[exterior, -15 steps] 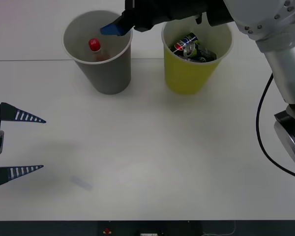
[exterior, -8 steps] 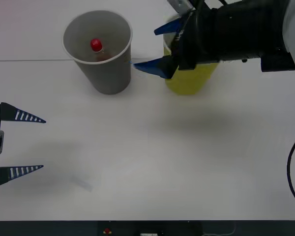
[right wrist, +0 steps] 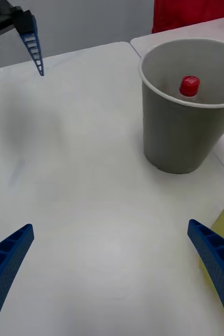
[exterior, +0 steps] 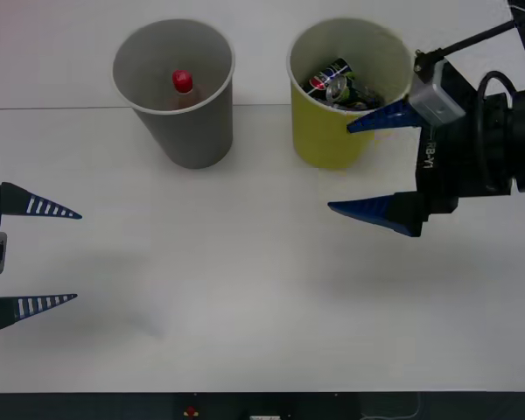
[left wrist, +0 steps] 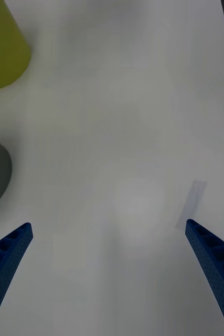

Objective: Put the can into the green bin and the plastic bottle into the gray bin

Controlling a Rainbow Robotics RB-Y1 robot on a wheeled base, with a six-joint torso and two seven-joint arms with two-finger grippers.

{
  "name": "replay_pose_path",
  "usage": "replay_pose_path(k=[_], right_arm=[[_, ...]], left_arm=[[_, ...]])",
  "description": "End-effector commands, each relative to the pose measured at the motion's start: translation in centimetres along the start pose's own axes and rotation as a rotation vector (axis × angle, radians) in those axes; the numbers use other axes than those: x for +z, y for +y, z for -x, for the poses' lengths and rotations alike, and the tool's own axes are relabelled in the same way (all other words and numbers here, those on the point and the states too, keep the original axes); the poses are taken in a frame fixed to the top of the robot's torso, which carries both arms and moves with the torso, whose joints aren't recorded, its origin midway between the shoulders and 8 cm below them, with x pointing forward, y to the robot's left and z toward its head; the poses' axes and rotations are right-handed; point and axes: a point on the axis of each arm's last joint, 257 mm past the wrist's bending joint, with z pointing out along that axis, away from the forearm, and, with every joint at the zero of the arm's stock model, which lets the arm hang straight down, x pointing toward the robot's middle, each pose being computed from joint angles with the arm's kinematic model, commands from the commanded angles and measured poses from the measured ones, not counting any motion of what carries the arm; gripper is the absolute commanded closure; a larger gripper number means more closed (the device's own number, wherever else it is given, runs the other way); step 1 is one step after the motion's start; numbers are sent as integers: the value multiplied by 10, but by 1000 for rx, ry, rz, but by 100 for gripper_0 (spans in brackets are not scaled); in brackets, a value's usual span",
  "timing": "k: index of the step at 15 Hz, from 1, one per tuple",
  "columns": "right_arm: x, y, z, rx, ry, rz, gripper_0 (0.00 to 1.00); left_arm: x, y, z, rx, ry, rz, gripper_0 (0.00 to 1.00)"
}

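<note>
Right end effector (exterior: 363, 166): 2 blue ribbed wedge fingers tapering to points, spread wide, nothing between them; one fingertip (exterior: 354, 128) overlaps the side of the yellow-green bin in the front view, the other hangs over bare counter. Its black arm reaches in from the right edge, lying roughly level, fingers pointing toward the robot's left.

Left end effector (exterior: 77, 256): 2 blue ribbed fingers of the same pattern, wide apart, empty, at the left edge of the front view over the near part of the counter, well apart from both bins; it also appears far off in the right wrist view (right wrist: 14, 68).

Yellow-green tapered round bin (exterior: 332, 140): paper-cup shape, smooth matte wall, pale rim, upright at the far side of the counter. Holds crushed metal drink cans (exterior: 337, 84), 1 with blue, red and white print.

Gray tapered round bin (exterior: 192, 131): same cup shape, matte gray wall, pale rim, upright beside the yellow-green bin on the robot's left, the 2 apart.

Small clear plastic bottle with red screw cap (right wrist: 189, 86): stands inside the gray bin, cap uppermost, body mostly hidden by the wall.

White counter (exterior: 245, 289): smooth, flat, matte; a faint pale strip (left wrist: 191, 203) lies on it near the left end effector.
</note>
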Motion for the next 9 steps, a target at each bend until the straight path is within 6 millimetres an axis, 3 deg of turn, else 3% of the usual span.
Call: replay_pose_path(k=[1,9], right_arm=[[-20,13,-25,-37,0,15,0],[-55,40,-93,-114,33,-17,0]], left_arm=[[0,0,0,0,0,0,0],[0,0,0,0,0,0,0]])
